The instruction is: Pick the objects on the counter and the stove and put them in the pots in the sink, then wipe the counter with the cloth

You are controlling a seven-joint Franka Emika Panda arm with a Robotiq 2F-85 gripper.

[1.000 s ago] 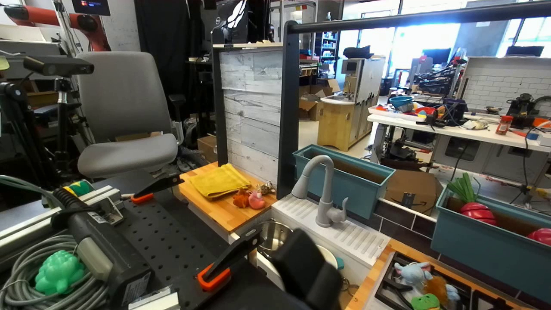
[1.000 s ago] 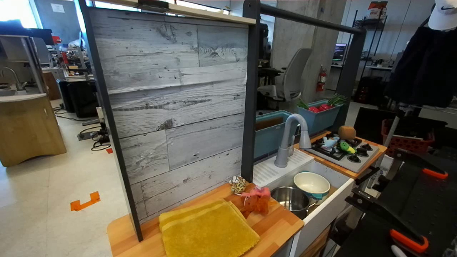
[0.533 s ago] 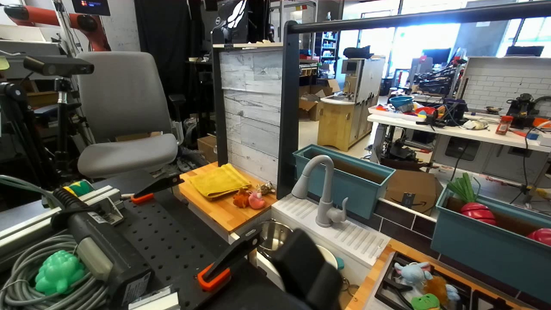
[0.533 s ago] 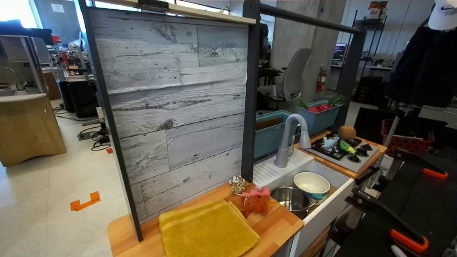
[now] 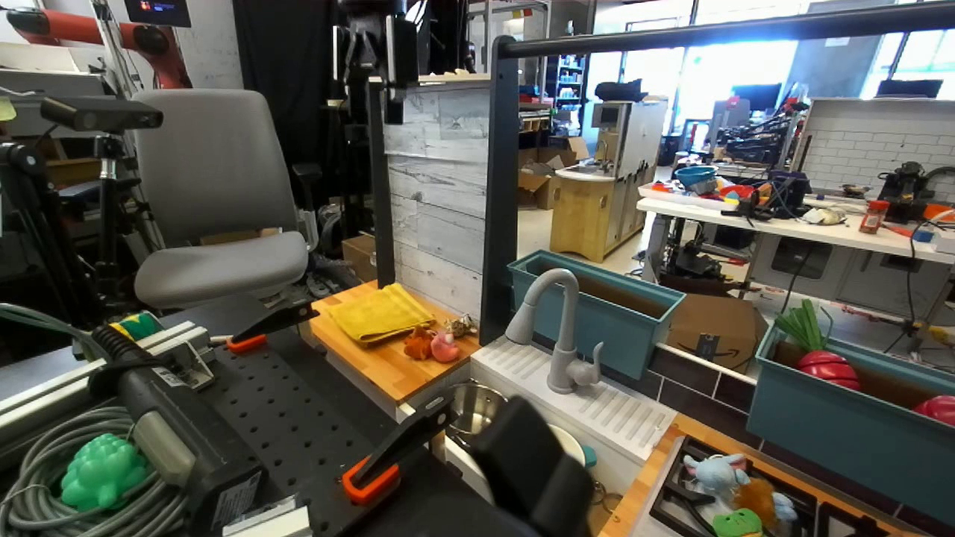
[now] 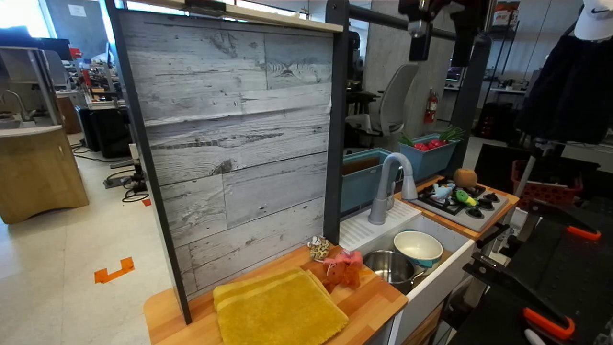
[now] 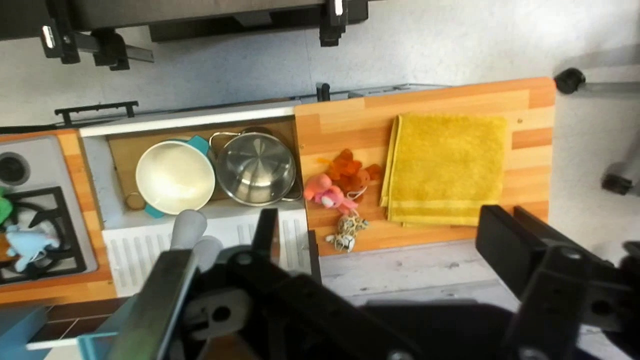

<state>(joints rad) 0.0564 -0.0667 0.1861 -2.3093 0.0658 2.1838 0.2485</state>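
My gripper (image 7: pixel 378 225) is open and empty, high above the counter. It shows at the top of both exterior views (image 6: pixel 440 53). Below it on the wooden counter (image 7: pixel 530 165) lie a folded yellow cloth (image 7: pixel 447 165), an orange toy (image 7: pixel 345 167), a pink toy (image 7: pixel 327 192) and a spotted toy (image 7: pixel 348 227). A steel pot (image 7: pixel 256 167) and a cream pot with teal handles (image 7: pixel 175 175) stand in the sink (image 7: pixel 95 165). On the stove (image 6: pixel 498 211) are a blue toy (image 6: pixel 443 191), a green toy (image 6: pixel 463 197) and a round brown object (image 6: pixel 465 178).
A grey faucet (image 6: pixel 380 196) rises behind the sink. A wood-print panel (image 6: pixel 239 120) and dark post (image 6: pixel 337 143) stand at the counter's back. Teal planters (image 5: pixel 597 313) line the back edge. Clamps with orange grips (image 5: pixel 373 481) sit on the black board (image 5: pixel 298 418).
My gripper has come into the top of both exterior views, where it did not show before. The cloth, toys and pots have not moved.
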